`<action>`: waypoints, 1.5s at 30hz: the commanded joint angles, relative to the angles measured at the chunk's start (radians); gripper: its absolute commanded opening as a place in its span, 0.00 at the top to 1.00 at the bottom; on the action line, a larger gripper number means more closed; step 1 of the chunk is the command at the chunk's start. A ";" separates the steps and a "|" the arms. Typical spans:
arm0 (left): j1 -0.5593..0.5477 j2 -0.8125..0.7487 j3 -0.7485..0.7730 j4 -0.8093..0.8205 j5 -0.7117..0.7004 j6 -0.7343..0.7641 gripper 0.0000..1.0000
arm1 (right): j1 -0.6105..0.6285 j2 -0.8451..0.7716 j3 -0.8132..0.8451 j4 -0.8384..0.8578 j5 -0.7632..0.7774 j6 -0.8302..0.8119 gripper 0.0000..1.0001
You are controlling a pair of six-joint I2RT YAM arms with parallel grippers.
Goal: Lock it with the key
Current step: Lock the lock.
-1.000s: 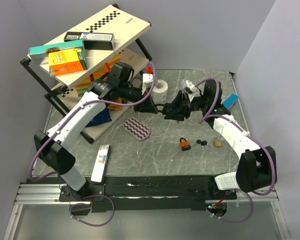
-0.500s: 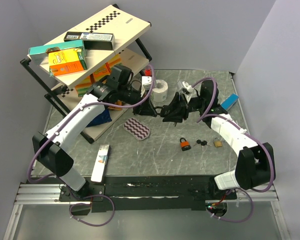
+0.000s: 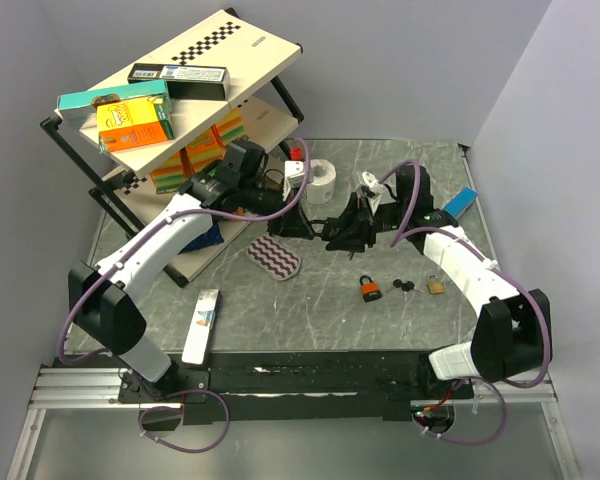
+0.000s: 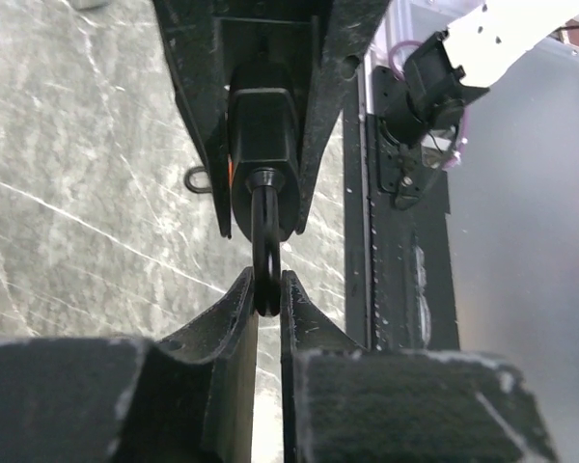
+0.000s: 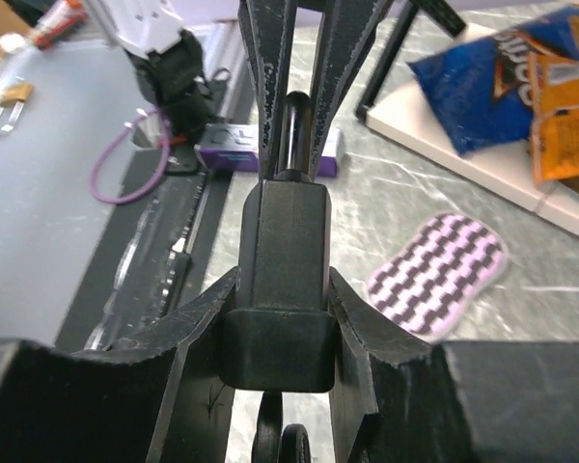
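Left end effector (image 4: pixel 268 294): nearly closed, with the shackle (image 4: pixel 267 256) of a black padlock (image 4: pixel 262 116) pinched between its fingers.
Right end effector (image 5: pixel 286 289): partly open, clamped on the padlock's body.
Black padlock: held in mid-air between both arms, above the surface (image 3: pixel 320 300).
Keys (image 3: pixel 404 286): seen lying on the surface between an orange padlock (image 3: pixel 370 289) and a brass padlock (image 3: pixel 436 285).

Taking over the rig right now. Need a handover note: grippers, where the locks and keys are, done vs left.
Left gripper: shut on the shackle of the black padlock.
Right gripper: shut on that padlock's body, held mid-air between the arms.
Black keys: on the table, between the orange padlock and brass padlock.
Done: black padlock gripped by both.
Left: turn the key already in the black padlock. Shackle seating cannot be told.
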 commanded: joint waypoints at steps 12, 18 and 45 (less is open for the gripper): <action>0.020 -0.100 -0.137 0.572 -0.149 -0.507 0.21 | -0.071 -0.142 -0.067 0.488 0.202 0.323 1.00; 0.031 -0.059 -0.114 0.722 -0.153 -0.806 0.02 | -0.072 -0.163 -0.144 0.763 0.390 0.467 1.00; 0.015 0.076 -0.054 0.968 -0.055 -1.126 0.34 | 0.147 -0.197 -0.216 0.838 0.921 0.016 1.00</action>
